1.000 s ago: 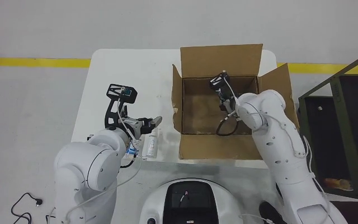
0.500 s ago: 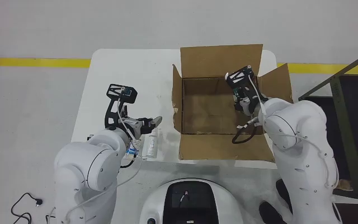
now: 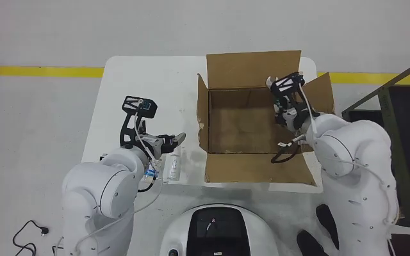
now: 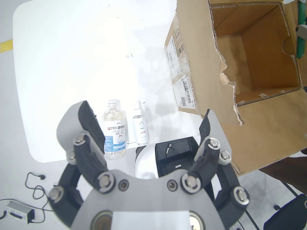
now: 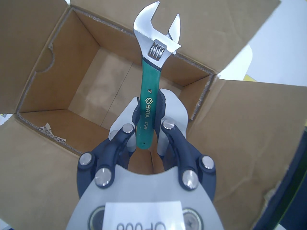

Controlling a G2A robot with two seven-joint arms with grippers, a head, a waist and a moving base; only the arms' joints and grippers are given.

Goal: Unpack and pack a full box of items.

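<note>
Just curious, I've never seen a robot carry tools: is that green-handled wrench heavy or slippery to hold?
The wrench shows a solid metal head, so it is probably stiff and heavy for its size. The right end effector clamps the handle end, so the steel head may try to tilt it. The green coating looks smooth, perhaps slightly slippery.

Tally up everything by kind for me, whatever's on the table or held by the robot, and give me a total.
Bottles: 2
Wrench: 1
Box: 1
Total: 4
</note>
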